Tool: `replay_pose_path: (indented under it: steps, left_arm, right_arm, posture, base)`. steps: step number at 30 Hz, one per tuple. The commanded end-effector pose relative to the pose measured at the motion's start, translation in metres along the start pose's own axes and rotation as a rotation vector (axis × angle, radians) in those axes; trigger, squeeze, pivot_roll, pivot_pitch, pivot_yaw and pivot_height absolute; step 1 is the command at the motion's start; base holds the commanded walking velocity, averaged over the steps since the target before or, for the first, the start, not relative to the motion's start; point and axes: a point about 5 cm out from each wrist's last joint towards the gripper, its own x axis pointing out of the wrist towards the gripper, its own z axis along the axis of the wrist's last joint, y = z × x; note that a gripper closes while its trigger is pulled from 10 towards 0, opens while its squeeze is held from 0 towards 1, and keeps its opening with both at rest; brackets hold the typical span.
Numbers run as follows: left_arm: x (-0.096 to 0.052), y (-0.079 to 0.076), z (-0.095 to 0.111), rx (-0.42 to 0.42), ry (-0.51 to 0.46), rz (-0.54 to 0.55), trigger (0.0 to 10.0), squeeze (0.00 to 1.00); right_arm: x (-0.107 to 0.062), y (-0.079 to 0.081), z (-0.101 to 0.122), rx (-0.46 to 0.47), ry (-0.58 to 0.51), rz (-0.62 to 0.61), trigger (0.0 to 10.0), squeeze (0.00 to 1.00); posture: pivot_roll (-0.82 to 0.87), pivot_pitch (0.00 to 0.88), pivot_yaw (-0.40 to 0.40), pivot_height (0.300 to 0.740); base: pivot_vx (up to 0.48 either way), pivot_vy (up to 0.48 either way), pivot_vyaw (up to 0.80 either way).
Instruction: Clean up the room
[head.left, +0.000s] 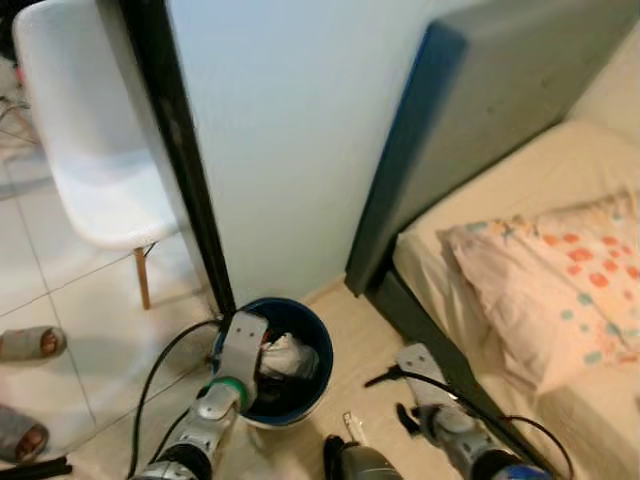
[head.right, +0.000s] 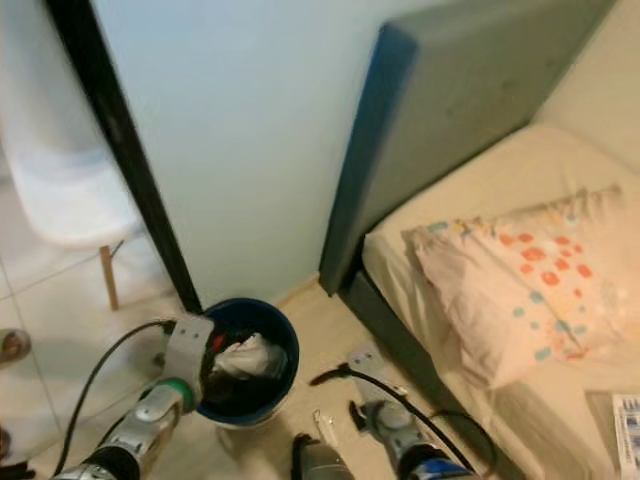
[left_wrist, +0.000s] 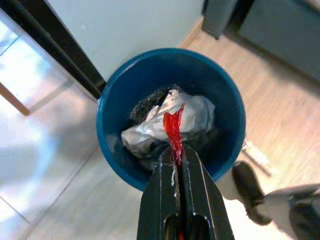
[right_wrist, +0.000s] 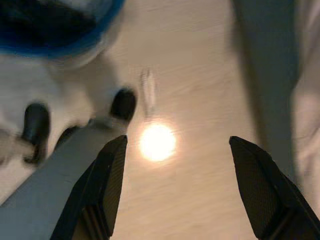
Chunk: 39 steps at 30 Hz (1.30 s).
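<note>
A blue waste bin (head.left: 318, 352) stands on the floor against the pale wall, holding crumpled white paper (left_wrist: 192, 112) and dark rubbish. My left gripper (left_wrist: 175, 150) hangs over the bin's near rim, shut on a thin red scrap (left_wrist: 173, 131) that sticks out past the fingertips above the paper. In the eye views the left arm (head.left: 232, 378) reaches to the bin's left rim. My right gripper (right_wrist: 175, 150) is open with nothing between its fingers, hovering above the wood floor to the right of the bin, near the bed.
A bed (head.left: 520, 200) with a dotted pillow (head.left: 560, 285) and dark headboard (head.left: 450, 130) lies on the right. A white chair (head.left: 95, 150) and slippers (head.left: 30, 343) sit on the tiled floor at left. A dark door frame (head.left: 180, 160) rises behind the bin. A small wrapper (head.left: 352, 428) lies on the floor.
</note>
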Motion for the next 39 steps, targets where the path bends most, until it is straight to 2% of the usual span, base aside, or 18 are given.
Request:
replay_pose_path:
  steps: [1,4,14,15,16,17,18,19,20,21,22,23,31,38,39]
  left_arm:
    - [0.0,-0.006,-0.002,0.028,0.022,-0.013,10.0,0.0]
    - [0.0,-0.004,-0.008,0.1,0.08,0.029,10.0,0.0]
    - [0.0,-0.005,-0.007,0.11,0.086,0.041,10.0,0.0]
    - [0.001,-0.006,-0.007,0.146,0.089,0.05,10.0,0.0]
    - [0.001,-0.006,-0.007,0.146,0.089,0.05,10.0,0.0]
    - [0.002,-0.004,-0.005,0.145,0.086,0.07,10.0,0.11]
    - [0.002,-0.004,-0.005,0.145,0.086,0.07,10.0,0.11]
    - [0.003,-0.004,-0.001,0.117,0.074,0.083,10.0,0.27]
    - [0.004,-0.005,0.002,0.082,0.064,0.085,10.0,0.3]
    - [0.004,-0.005,0.002,0.082,0.064,0.085,10.0,0.3]
    - [0.005,-0.007,0.006,0.06,0.05,0.078,10.0,0.9]
    - [0.006,-0.011,0.01,0.058,0.04,0.064,10.0,1.0]
    - [0.007,-0.016,0.014,0.082,0.029,0.071,10.0,1.0]
    - [0.006,-0.009,0.01,0.045,0.039,0.107,10.0,1.0]
    - [0.005,-0.005,0.006,0.023,0.044,0.114,10.0,0.85]
  right_arm:
    - [-0.001,-0.004,-0.01,-0.002,0.037,-0.009,10.0,0.0]
    - [-0.002,-0.006,-0.013,0.007,0.04,-0.018,10.0,0.0]
    - [-0.002,-0.007,-0.015,-0.002,0.044,-0.021,10.0,0.0]
    - [-0.003,-0.008,-0.015,-0.005,0.045,-0.023,10.0,0.0]
    - [-0.003,-0.008,-0.015,-0.005,0.045,-0.023,10.0,0.0]
    - [-0.003,-0.009,-0.017,-0.01,0.047,-0.024,10.0,0.0]
    - [-0.003,-0.009,-0.017,-0.01,0.047,-0.024,10.0,0.0]
    - [-0.003,-0.01,-0.018,-0.017,0.048,-0.026,10.0,0.0]
    - [-0.003,-0.011,-0.019,-0.023,0.049,-0.027,10.0,0.0]
    - [-0.003,-0.011,-0.019,-0.023,0.049,-0.027,10.0,0.0]
    - [-0.004,-0.012,-0.02,-0.029,0.051,-0.029,10.0,0.0]
    - [-0.004,-0.013,-0.021,-0.03,0.053,-0.032,10.0,0.0]
    - [-0.004,-0.017,-0.02,-0.027,0.049,-0.042,10.0,0.0]
    - [-0.004,-0.014,-0.018,-0.03,0.043,-0.035,10.0,0.0]
    - [-0.004,-0.014,-0.017,-0.031,0.041,-0.033,10.0,0.0]
  posture:
    - [-0.04,0.117,0.046,0.74]
    - [-0.06,0.131,0.049,0.74]
    - [-0.08,0.145,0.048,0.74]
    - [-0.09,0.15,0.05,0.74]
    - [-0.09,0.15,0.05,0.74]
    - [-0.12,0.156,0.05,0.74]
    - [-0.12,0.156,0.05,0.74]
    - [-0.13,0.156,0.049,0.74]
    - [-0.14,0.158,0.049,0.74]
    - [-0.14,0.158,0.049,0.74]
    - [-0.14,0.158,0.049,0.74]
    - [-0.14,0.158,0.049,0.74]
    - [-0.15,0.161,0.049,0.74]
    - [-0.14,0.161,0.044,0.74]
    - [-0.13,0.159,0.044,0.74]
  base:
    - [0.0,0.0,-0.69]
    - [0.0,0.0,-0.23]
    - [0.0,0.0,0.0]
    - [0.0,0.0,0.0]
    - [0.0,0.0,0.0]
    - [0.0,0.0,0.0]
    - [0.0,0.0,0.0]
    - [0.0,0.0,0.0]
    - [0.0,0.0,0.0]
    - [0.0,0.0,0.0]
    - [0.0,0.0,0.0]
    - [0.0,0.0,0.0]
    - [0.0,0.0,0.0]
    - [0.0,0.0,0.0]
    - [0.0,0.0,0.0]
